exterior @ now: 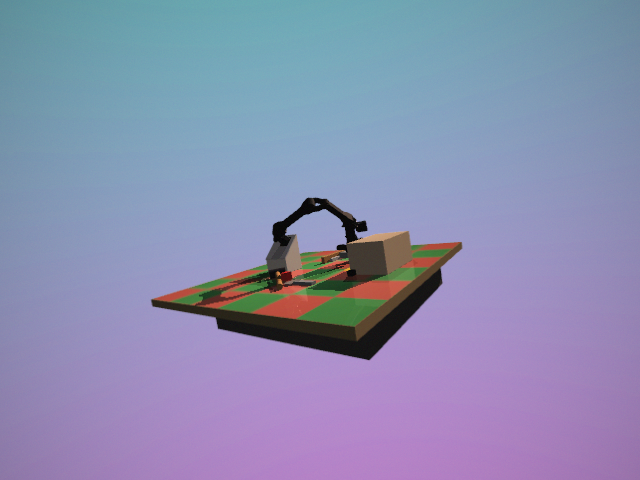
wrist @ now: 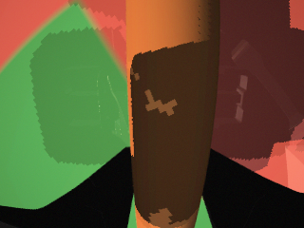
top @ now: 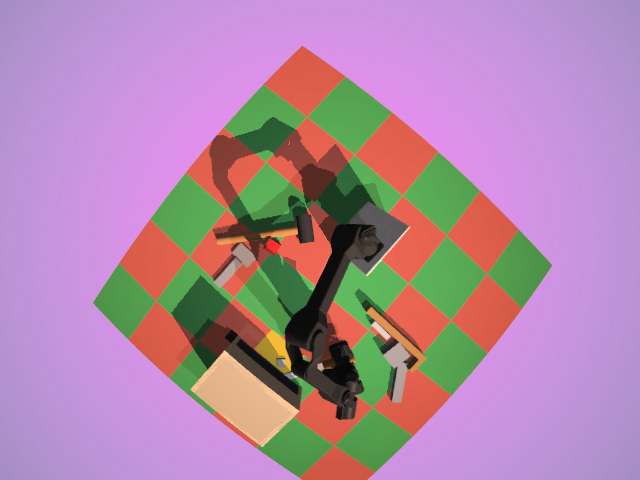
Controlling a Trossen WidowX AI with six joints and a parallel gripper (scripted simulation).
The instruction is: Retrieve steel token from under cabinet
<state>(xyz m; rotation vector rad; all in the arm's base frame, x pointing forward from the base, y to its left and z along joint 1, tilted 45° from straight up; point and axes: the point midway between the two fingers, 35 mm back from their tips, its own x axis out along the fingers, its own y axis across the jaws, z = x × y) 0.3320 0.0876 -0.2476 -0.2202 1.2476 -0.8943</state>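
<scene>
Two black fingers: the gripper [top: 338, 361] [exterior: 352, 238] [wrist: 165, 155] is pinching a rounded orange handle [top: 329, 364] [wrist: 173, 119], one finger on either side of it.
Held tool: a pale piece [top: 320, 366] shows beside the handle in the top view; the arm [top: 328, 286] [exterior: 311, 204] covers much of the rest.
Cabinet: the tan cabinet [top: 245, 397] [exterior: 367, 257] stands near and left in the top view, its dark slotted front facing far and right.
Marked area: a yellow patch [top: 269, 347] lies before that front, partly under shadow.
Token: a small grey piece [top: 281, 362] shows over the yellow patch, close to the cabinet front; I cannot tell whether it is the steel token or part of the tool, so the token's place stays unsure.
Left side: a hammer [top: 305, 228] with a black head lies at the far left, a red block [top: 272, 245] [exterior: 286, 276] beside its handle and a grey T-shaped piece [top: 242, 255] on the nearer side.
Right side: an orange bar [top: 395, 338] lies beside a white block [top: 381, 329] and a grey block [top: 396, 353].
Arm base: a grey sloped stand [top: 395, 227] [exterior: 293, 260], far from the cabinet.
</scene>
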